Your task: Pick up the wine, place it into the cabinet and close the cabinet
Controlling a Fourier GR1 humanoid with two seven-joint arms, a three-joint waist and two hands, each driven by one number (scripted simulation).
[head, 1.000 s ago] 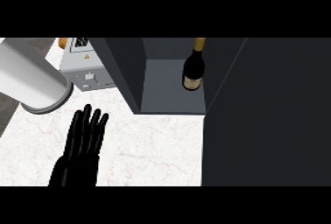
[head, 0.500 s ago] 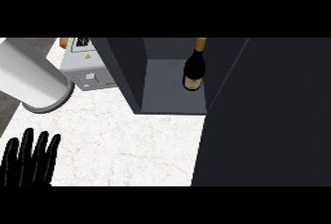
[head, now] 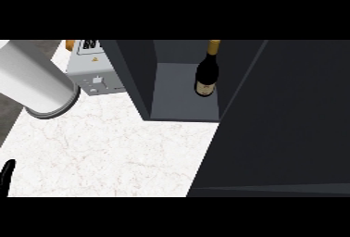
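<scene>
My left hand (head: 6,178) has drawn back from the middle of the table (head: 116,148) to its lower left edge; only a black sliver shows, too little to tell whether it is spread or curled. My right hand is out of sight. The wine bottle (head: 206,74) stands upright inside the cabinet (head: 181,104), and the dark cabinet door (head: 287,120) covers more table than before, so I judge the closing is under way
</scene>
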